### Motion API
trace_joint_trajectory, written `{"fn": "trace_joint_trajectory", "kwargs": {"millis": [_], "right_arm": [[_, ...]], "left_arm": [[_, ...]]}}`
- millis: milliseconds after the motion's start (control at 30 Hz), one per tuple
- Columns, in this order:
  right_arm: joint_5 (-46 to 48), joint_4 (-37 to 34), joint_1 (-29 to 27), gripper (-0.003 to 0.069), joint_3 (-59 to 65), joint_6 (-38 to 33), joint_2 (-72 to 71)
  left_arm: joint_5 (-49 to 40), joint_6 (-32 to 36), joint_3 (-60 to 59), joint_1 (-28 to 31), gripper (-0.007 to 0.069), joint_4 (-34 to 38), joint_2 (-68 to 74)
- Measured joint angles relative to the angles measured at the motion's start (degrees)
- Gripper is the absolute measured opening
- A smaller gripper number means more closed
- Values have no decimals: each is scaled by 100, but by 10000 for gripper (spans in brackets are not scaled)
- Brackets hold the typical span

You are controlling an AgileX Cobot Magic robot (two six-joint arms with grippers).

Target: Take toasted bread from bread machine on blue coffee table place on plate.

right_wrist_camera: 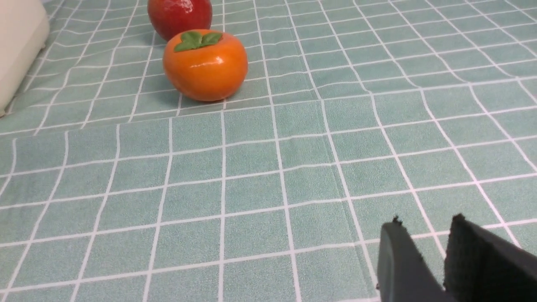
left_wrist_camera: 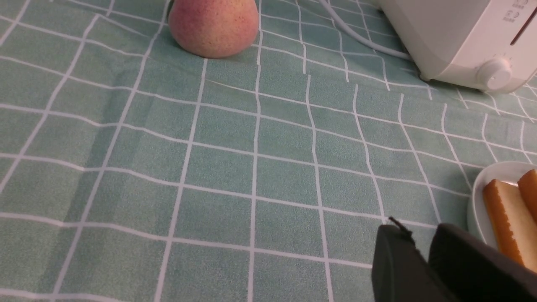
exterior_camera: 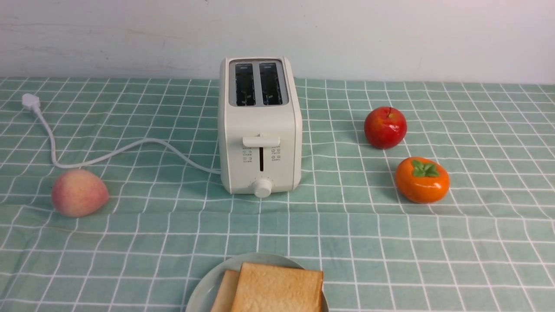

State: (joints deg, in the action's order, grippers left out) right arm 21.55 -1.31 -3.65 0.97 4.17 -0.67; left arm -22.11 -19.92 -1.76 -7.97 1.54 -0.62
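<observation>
Lying flat on the plate (exterior_camera: 204, 290), both toast slices (exterior_camera: 277, 288) sit at the left gripper's (left_wrist_camera: 421, 247) three o'clock; both grippers' jaws slightly parted, empty

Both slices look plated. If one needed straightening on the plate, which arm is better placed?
Probably the left. The toast and plate lie just beside the left gripper; the right wrist view shows only cloth, an orange fruit, an apple and the toaster's edge.
</observation>
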Motion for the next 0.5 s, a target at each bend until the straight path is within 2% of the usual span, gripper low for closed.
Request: {"fn": "trace_joint_trajectory", "kwargs": {"millis": [500], "right_arm": [[0, -13, 0, 201, 0, 0, 0]], "left_arm": [[0, 0, 0, 0, 127, 0, 0]]}}
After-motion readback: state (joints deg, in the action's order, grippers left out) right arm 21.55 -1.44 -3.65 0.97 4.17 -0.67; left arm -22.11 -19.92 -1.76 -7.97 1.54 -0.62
